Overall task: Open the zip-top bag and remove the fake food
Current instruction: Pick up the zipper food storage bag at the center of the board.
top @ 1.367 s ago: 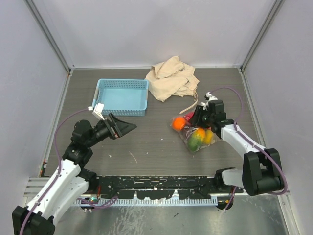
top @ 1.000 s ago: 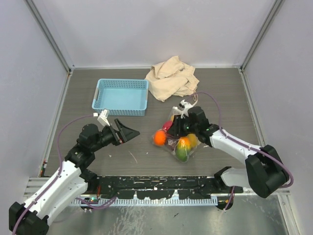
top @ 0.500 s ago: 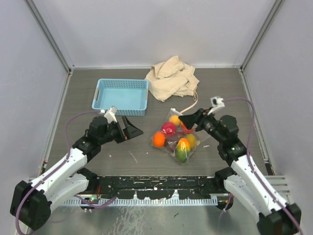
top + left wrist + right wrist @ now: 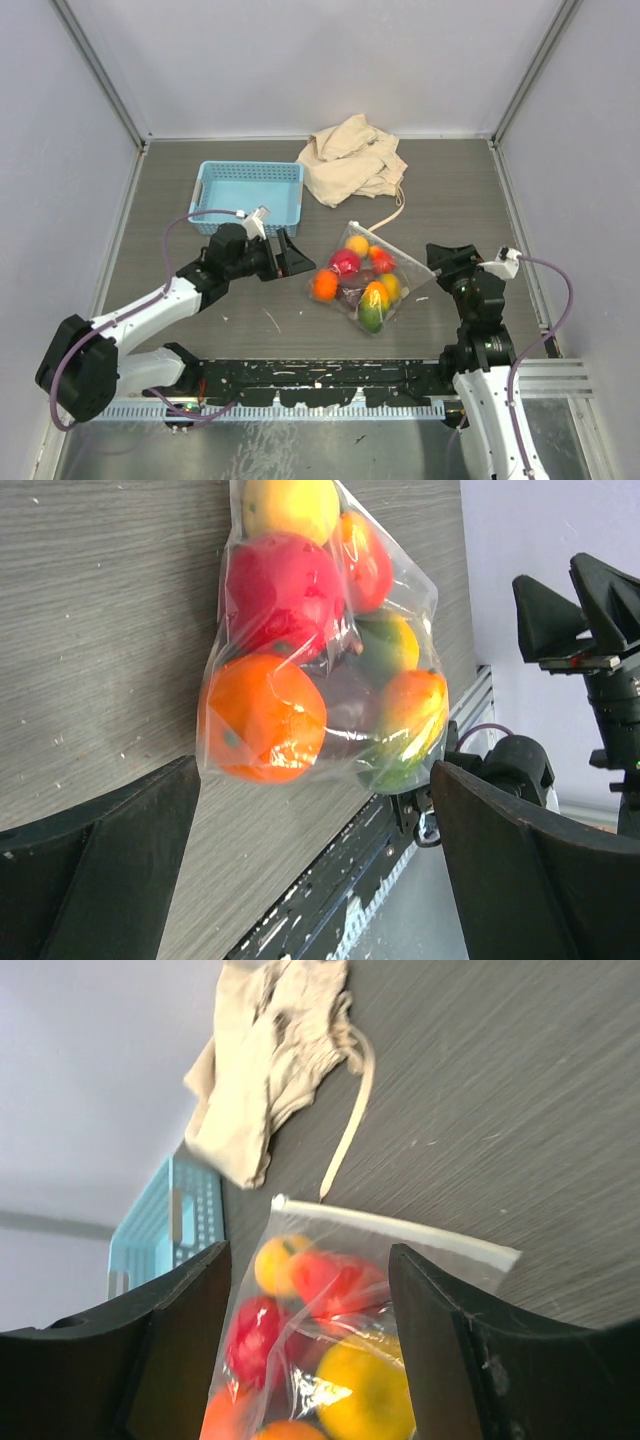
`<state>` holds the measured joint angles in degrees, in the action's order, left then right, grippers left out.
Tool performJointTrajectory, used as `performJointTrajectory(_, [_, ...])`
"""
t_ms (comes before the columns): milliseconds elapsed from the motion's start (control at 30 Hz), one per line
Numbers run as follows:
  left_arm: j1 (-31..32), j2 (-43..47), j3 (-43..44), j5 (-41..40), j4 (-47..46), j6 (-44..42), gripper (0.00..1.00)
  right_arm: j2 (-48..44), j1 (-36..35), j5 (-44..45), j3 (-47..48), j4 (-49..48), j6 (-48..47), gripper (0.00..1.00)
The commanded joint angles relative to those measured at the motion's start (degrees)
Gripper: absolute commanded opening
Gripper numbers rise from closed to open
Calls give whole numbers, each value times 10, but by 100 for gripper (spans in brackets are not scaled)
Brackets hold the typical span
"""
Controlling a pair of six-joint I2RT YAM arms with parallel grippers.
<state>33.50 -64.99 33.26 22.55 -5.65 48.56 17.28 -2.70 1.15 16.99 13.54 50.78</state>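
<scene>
Zip-top bag [image 4: 385, 262] holds the fake food [image 4: 345, 264]; left gripper [image 4: 300, 256] and right gripper [image 4: 438, 264] gape wide, empty.

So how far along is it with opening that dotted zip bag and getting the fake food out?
Done: nothing visible yet. The zip-top bag lies with its white zip strip looking closed, and all the fake food sits inside it. In hand: the left gripper, open, faces the bag from the left without holding it; the right gripper, open, is at the bag's zip-strip corner. Left: grip the bag, unzip it, take out every piece.
</scene>
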Motion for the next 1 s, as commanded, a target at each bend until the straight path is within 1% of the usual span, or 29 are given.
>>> performJointTrajectory(0, [6, -37, 34, 12, -62, -16, 100, -39, 3, 129, -30, 61, 75, 68])
performJointTrajectory(200, [15, -72, 46, 18, -66, -24, 100, -38, 4, 81, -108, 37, 160, 68])
performJointTrajectory(400, [17, -73, 40, 16, -67, -30, 100, -36, 4, 39, -171, -58, 214, 67])
performJointTrajectory(467, [17, -98, 39, 18, -71, -29, 100, -20, 6, 24, -186, -87, 224, 67])
performJointTrajectory(600, [22, -114, 37, 23, -86, -21, 99, 30, 7, -7, -202, -148, 231, 66])
performJointTrajectory(800, [28, -121, 39, 18, -88, -19, 99, 145, 10, -16, -170, -187, 193, 66])
performJointTrajectory(967, [30, -120, 39, 15, -88, -18, 98, 228, 24, -32, -176, -281, 201, 65])
